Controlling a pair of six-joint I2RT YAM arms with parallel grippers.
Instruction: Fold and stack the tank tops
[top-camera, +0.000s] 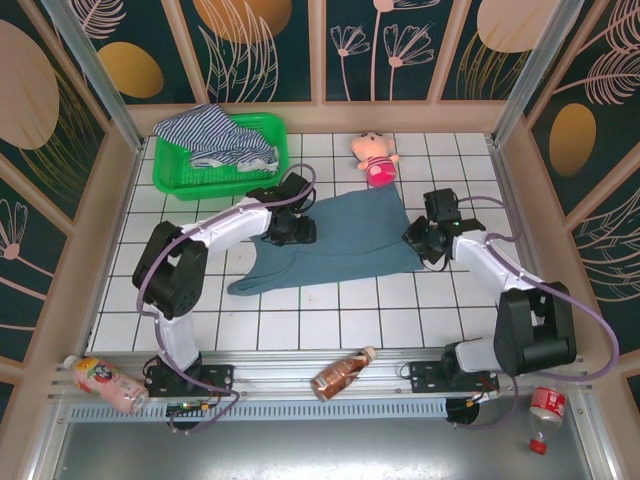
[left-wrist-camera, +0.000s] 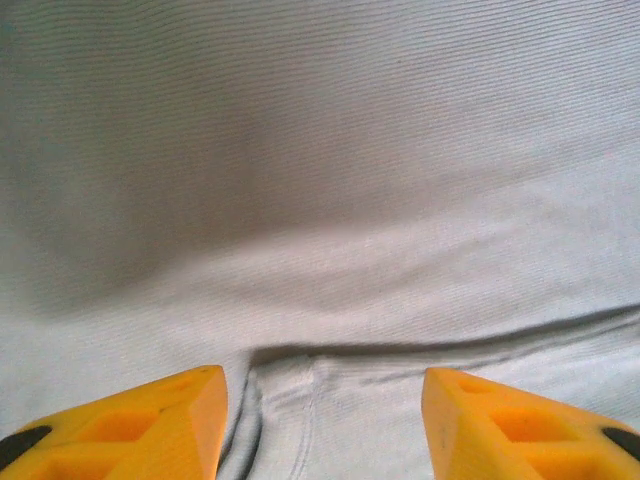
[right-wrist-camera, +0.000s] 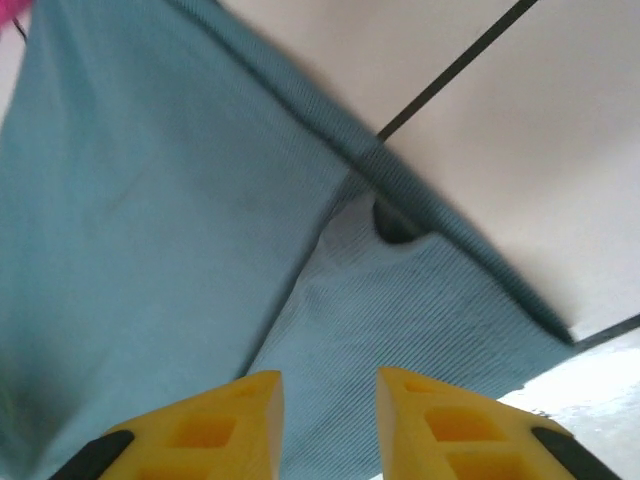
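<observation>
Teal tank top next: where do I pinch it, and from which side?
Probably the teal tank top by its right edge, coming in low from the right with the right gripper: it lies flat on the table, so only the edge offers a lip.

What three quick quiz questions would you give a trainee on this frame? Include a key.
1. True or false: the striped tank top lies bunched in the green basket.
2. Multiple choice: what sits just beyond the far right corner of the teal tank top? A) a pink doll B) a bottle C) the basket
3. Short answer: which arm's gripper is at the teal top's edge on the basket side?

Key: 1 true; 2 A; 3 the left gripper, jaws apart over the cloth.
</observation>
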